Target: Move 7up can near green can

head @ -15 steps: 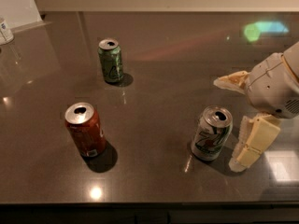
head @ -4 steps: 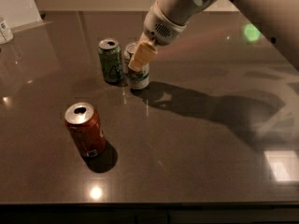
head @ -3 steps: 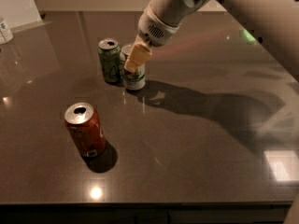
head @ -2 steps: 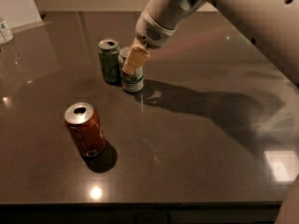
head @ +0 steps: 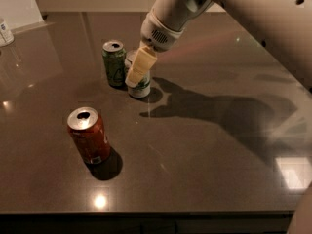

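Dark brown and glossy, the table (head: 204, 174) runs from a far edge under a pale wall to a near edge along the bottom of the view, where the top drops into black. The widest open room lies on the right half, bare but for the arm's shadow (head: 219, 111) and a bright patch of glare; a narrower free strip lies across the front, right of the red can (head: 88, 136). The white arm (head: 234, 6) comes in from the upper right, and the gripper (head: 138, 73) sits at the back left of the middle, open around the 7up can (head: 141, 87), with one pale finger (head: 141, 65) slanting across the can's front and the other hidden behind it. The 7up can stands upright on the table just beside the green can (head: 114, 63), to its right and a little nearer the camera; whether the two touch cannot be told. The red can stands upright well apart from them, toward the front left, its top open. A small white container (head: 5, 31) sits at the far left edge. As for labels, the 7up can shows green marks on its silver-white lower band, the green can pale markings, and the red can a small light patch near its base; none of the writing can be read.
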Motion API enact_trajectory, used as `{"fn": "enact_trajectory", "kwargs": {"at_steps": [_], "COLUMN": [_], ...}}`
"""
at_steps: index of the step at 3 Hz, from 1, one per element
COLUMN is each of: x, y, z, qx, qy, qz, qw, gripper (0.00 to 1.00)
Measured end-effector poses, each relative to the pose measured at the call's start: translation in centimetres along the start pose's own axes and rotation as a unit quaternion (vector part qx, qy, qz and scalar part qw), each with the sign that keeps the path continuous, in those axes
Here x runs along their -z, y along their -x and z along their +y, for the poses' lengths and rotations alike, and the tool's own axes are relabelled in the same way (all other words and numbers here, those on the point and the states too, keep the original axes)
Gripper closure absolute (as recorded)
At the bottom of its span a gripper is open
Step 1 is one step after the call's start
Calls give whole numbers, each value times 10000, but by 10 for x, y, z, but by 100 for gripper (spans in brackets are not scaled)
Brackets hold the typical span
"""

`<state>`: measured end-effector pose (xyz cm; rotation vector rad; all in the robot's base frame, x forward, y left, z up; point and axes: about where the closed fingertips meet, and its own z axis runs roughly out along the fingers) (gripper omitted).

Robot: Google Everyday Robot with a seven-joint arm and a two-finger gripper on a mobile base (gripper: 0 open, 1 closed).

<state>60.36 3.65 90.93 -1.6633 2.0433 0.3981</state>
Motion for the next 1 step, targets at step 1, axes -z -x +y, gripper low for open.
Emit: {"fn": "enact_trajectory", "kwargs": {"at_steps": [1], "x": [0], "y": [0], "z": [0], "qx": [0], "qy": [0], "qz": [0], "qw": [10000], "gripper": [0]}}
